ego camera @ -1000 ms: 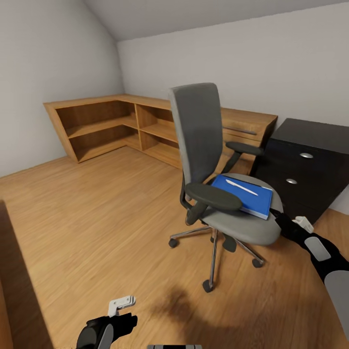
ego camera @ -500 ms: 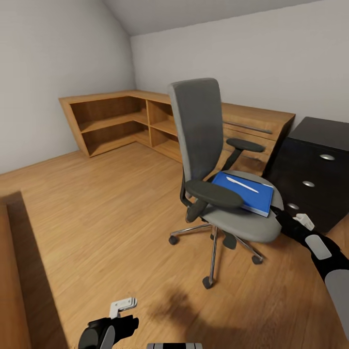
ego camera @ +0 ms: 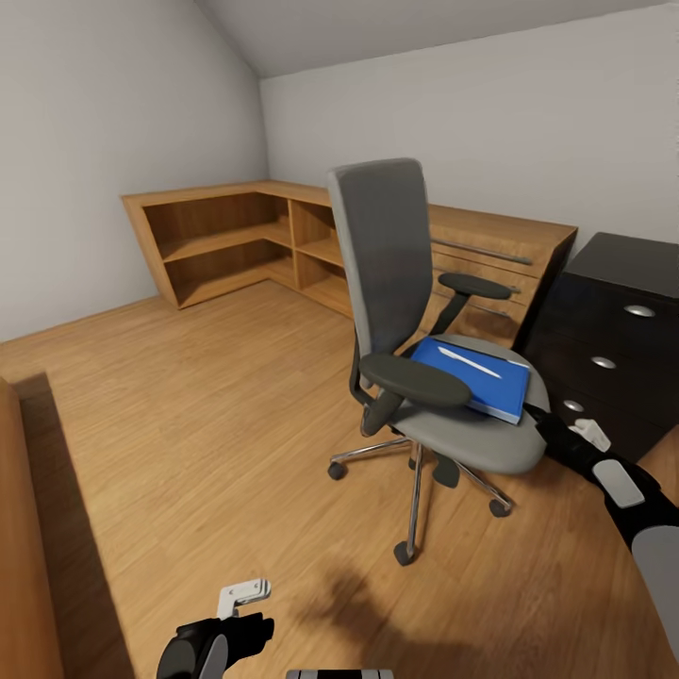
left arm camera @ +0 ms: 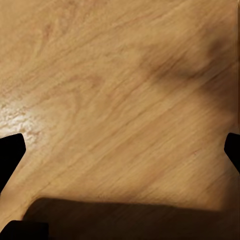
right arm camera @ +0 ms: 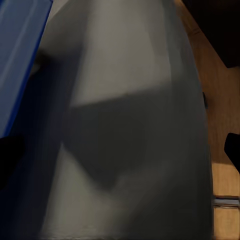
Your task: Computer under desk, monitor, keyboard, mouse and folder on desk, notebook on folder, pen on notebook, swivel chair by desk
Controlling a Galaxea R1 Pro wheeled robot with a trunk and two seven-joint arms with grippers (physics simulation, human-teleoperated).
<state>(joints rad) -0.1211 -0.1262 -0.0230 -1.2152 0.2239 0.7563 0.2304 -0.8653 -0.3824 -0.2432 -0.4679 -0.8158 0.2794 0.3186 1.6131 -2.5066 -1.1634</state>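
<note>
Head view shows you the grey swivel chair [ego camera: 424, 358] on the wood floor [ego camera: 207, 424], with the flat blue folder [ego camera: 476, 377] on its seat and a thin white pen [ego camera: 469, 362] on top. Your right gripper [ego camera: 556, 436] sits just beside the seat edge. Right wrist view shows soft grey seat cloth close up, fingers spread wide. Left gripper [ego camera: 247, 613] hangs low over bare floor, also wide.

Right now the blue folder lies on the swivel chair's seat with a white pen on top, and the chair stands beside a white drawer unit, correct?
One detail is off: the drawer unit is black with silver knobs, as the head view shows. The blue folder does lie on the swivel chair seat with the white pen on top.
</note>
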